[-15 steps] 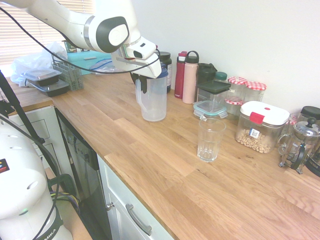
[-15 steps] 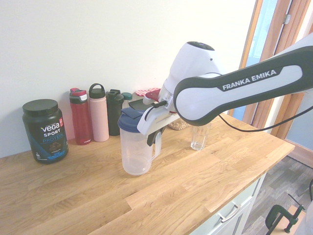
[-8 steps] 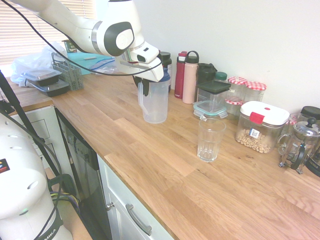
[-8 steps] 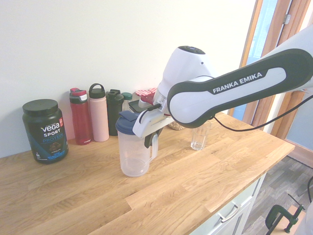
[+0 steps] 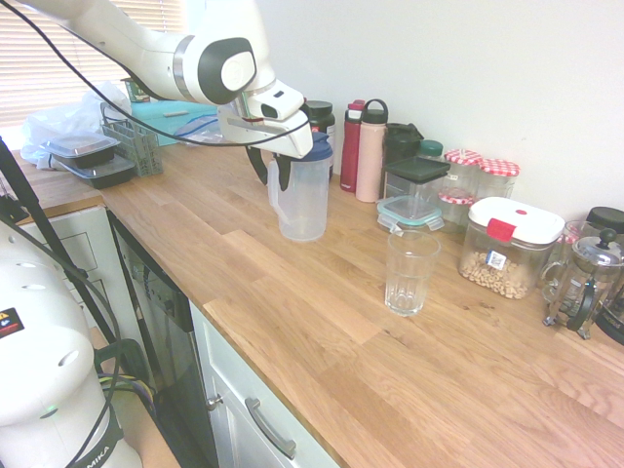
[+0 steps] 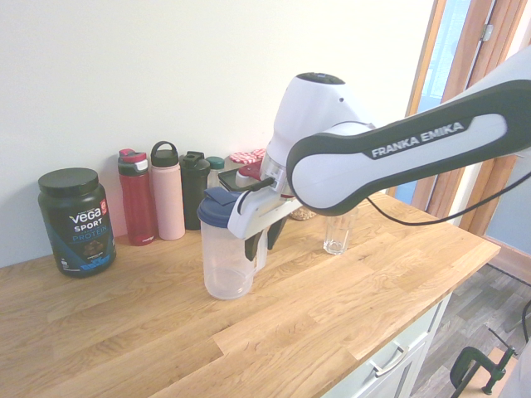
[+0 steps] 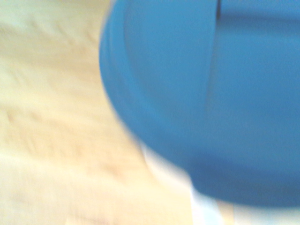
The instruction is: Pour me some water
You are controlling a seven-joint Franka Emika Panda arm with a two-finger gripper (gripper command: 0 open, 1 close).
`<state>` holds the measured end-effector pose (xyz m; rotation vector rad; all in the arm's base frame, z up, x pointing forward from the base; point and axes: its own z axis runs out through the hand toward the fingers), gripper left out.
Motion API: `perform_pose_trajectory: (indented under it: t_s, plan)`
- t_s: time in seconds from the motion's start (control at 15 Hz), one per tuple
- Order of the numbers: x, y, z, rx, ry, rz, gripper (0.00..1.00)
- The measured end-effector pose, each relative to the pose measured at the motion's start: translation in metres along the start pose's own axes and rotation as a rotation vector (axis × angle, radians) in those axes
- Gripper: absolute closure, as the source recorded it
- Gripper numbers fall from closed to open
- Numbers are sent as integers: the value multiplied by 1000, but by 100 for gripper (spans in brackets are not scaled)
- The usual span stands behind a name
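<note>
i see the clear plastic pitcher [image 5: 300,200] with its blue lid [image 7: 206,93] standing upright on the wooden counter [image 5: 322,312], well apart from the empty drinking glass [image 5: 410,271]. my gripper [image 6: 264,242] hangs at the pitcher's handle. a second ago its black fingers [image 6: 275,234] were pinched on that handle; now they stand apart on either side of it, no longer clamping. the pitcher itself has shifted slightly. behind it, along the wall, the red bottle [image 5: 351,146] and pink bottle [image 5: 370,151] stand as before.
</note>
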<state>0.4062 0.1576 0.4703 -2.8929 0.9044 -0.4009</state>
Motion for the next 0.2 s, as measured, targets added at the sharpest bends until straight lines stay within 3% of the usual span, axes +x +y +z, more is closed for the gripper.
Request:
perform_pose_trajectory:
  t_s: [0.2]
  plan:
    - [-26, 27, -44, -38, -3, 18, 0]
